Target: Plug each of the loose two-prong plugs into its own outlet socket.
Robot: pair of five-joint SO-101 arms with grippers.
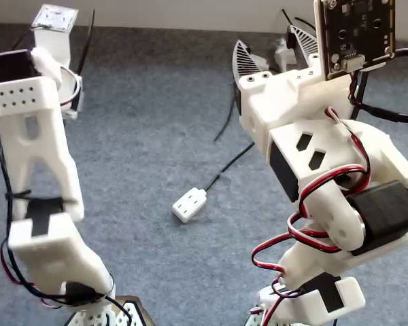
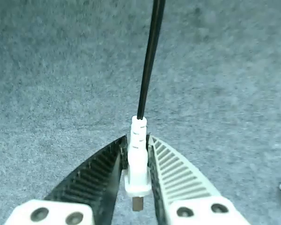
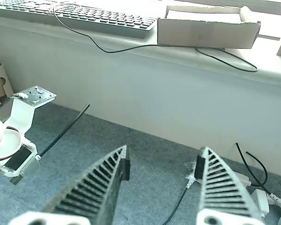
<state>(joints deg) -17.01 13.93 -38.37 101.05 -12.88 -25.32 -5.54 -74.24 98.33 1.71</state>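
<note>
Left pincer [image 2: 138,139]: clamped on a white two-prong plug [image 2: 137,164], one finger on each side of the body. The plug sits upright between the fingers. A metal prong [image 2: 138,204] pokes out on the wrist side, and the black cord [image 2: 150,61] leaves past the fingertips and runs straight away from them. Grey carpet [image 2: 225,70] is under it.

Outlet socket [image 1: 189,204]: white block lying flat on the carpet between the two arms, well apart from the left pincer and its plug. The slot face is up. I can tell from the high view that nothing sits in the slots. Its own black cord [image 1: 231,163] runs off toward the right arm's side.

Right pincer [image 3: 164,150]: fingers part open, gripping nothing, raised off the carpet. A small white cord end [image 3: 191,177] on a black lead sits just beside the inner face of one finger, farther off on the carpet. It looks like a plug, but I can't say for sure. More white pieces [image 3: 260,197] with leads lie beyond the outer side of that same finger.

Beyond the right fingertips there is a ledge with a keyboard [image 3: 84,14] and a cardboard box [image 3: 208,28]. The box contents are hidden.
</note>
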